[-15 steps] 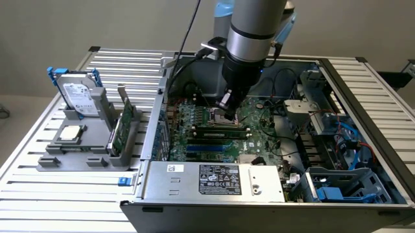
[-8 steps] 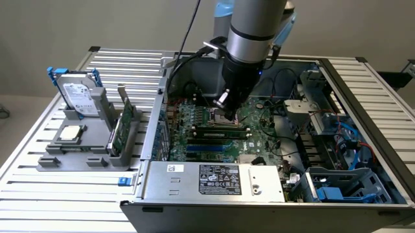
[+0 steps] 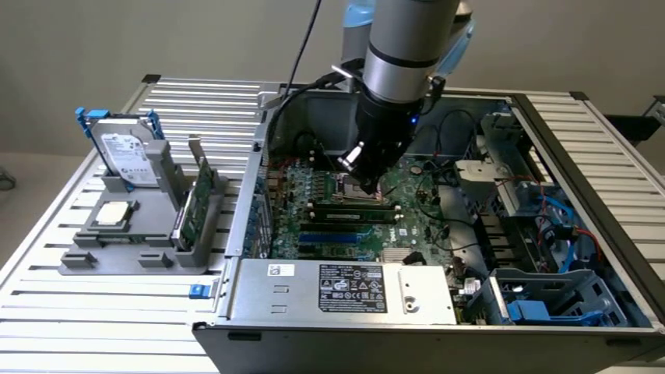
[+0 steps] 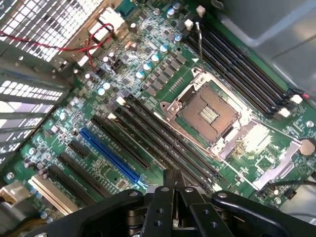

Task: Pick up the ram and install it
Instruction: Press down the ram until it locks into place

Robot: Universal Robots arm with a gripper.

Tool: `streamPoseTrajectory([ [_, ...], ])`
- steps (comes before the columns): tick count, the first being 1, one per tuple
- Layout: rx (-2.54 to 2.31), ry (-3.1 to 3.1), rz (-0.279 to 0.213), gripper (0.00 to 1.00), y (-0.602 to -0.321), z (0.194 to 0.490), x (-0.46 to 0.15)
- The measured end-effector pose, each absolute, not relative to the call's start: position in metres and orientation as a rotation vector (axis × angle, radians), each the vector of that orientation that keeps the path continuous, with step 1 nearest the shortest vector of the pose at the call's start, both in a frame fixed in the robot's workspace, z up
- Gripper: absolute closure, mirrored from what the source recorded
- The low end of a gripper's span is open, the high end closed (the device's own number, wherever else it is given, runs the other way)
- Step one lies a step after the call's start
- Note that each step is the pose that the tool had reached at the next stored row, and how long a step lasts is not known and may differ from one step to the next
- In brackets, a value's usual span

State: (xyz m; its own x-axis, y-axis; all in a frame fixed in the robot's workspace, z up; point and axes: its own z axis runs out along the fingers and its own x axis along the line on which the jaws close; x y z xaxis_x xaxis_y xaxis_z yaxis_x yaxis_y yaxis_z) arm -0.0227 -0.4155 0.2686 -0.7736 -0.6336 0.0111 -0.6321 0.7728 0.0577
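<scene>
The ram [image 3: 354, 206] is a narrow green stick lying along one of the black memory slots on the motherboard [image 3: 416, 226], inside the open computer case [image 3: 343, 290]. My gripper [image 3: 351, 165] hangs a little above the board, over the CPU socket [image 3: 348, 185] and just behind the slots. In the wrist view the gripper [image 4: 174, 181] has its two thin fingers [image 4: 169, 190] pressed together, shut with nothing showing between them. They sit over the long black slots [image 4: 163, 140] beside the open CPU socket [image 4: 208, 112].
A grey holder [image 3: 135, 249] at the exterior view's left carries a silver-labelled hard drive [image 3: 127, 154] with blue rails, a green expansion card [image 3: 198, 201] and a processor chip [image 3: 112, 214]. The case walls, the power supply [image 3: 348, 288], cables and drive cages [image 3: 540, 226] hem in the board.
</scene>
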Motion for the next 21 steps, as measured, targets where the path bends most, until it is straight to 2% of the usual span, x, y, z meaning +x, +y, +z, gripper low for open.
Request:
streamPoseTrajectory([
  [21, 0.472, -3.085, -0.086, 0.89, -0.4155, 0.2611, -0.0227],
])
